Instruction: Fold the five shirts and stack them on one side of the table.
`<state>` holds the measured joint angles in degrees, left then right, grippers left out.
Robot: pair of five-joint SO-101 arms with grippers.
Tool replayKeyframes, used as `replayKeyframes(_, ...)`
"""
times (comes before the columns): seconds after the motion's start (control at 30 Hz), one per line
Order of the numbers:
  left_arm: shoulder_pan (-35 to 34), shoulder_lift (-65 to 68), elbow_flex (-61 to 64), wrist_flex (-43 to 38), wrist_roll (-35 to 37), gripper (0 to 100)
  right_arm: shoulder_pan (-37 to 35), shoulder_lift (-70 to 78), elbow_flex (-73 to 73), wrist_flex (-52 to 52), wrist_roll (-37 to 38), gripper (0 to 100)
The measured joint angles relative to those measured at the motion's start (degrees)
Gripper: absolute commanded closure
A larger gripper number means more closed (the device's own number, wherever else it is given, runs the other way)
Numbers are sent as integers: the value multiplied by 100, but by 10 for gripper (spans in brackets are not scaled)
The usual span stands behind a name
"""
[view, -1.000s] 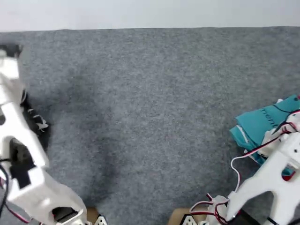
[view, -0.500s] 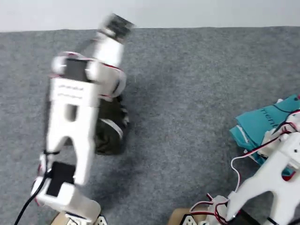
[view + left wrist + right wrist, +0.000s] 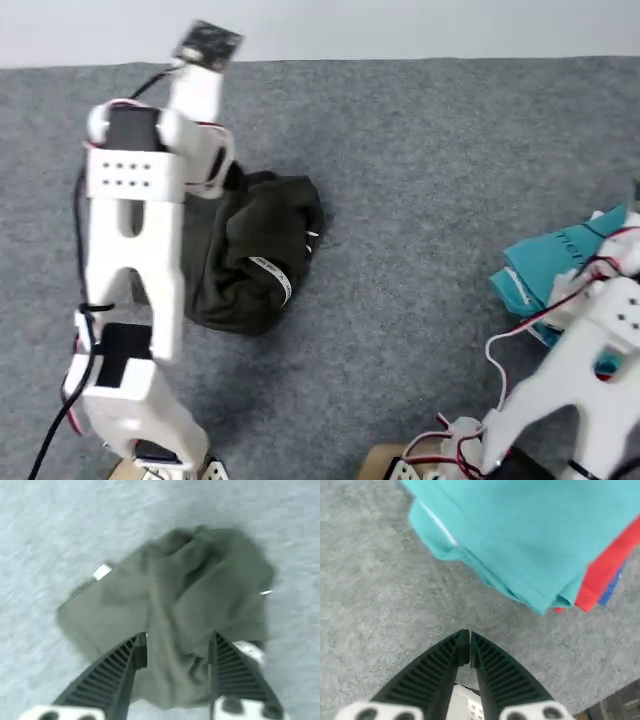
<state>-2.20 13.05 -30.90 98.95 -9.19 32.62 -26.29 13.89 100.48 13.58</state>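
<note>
Dark shirt (image 3: 255,255) sits crumpled left of centre on the table (image 3: 430,150). Our left gripper (image 3: 177,639) is over it, jaws apart, holding nothing. Right gripper (image 3: 469,636) is clenched empty beside the stack (image 3: 550,265). We judge the step is spreading the shirt. Next: pinch an edge, pull flat.

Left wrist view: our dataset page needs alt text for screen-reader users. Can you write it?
A crumpled dark green shirt lies on the grey table, seen from above. The left gripper hangs over it, its black fingers open.
</note>
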Motion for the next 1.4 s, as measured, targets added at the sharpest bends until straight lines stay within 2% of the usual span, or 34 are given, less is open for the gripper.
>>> replayKeyframes(0.17, -659, -246, 1046, 0, -220, 793, -993, 0, 0, 0, 0, 983)
replayKeyframes(0.33, -905, -273, 2303, 0, -519, 793, -1881, 0, 0, 0, 0, 983)
replayKeyframes(0.43, -941, -211, 2822, -88, -651, 793, -1969, 0, 132, 0, 0, 983)
replayKeyframes(0.6, -941, 589, 3095, -738, -642, 812, -1987, 0, 782, 0, 0, 983)
replayKeyframes(0.67, -897, 1020, 3086, -774, -686, 863, -1987, 0, 1011, 0, 0, 983)
replayKeyframes(0.77, -738, 1609, 2927, -721, -923, 1000, -1987, 0, 1116, 0, 0, 986)
replayKeyframes(1.03, -316, 1635, 1521, -53, -1090, 999, -1987, 0, 1116, 0, 0, 987)
replayKeyframes(1.2, -79, 519, 563, -18, -949, 999, -1987, 0, 1116, 0, 0, 987)
replayKeyframes(1.4, 941, -589, -53, 9, -501, 998, -1987, 0, 1116, 0, 0, 987)
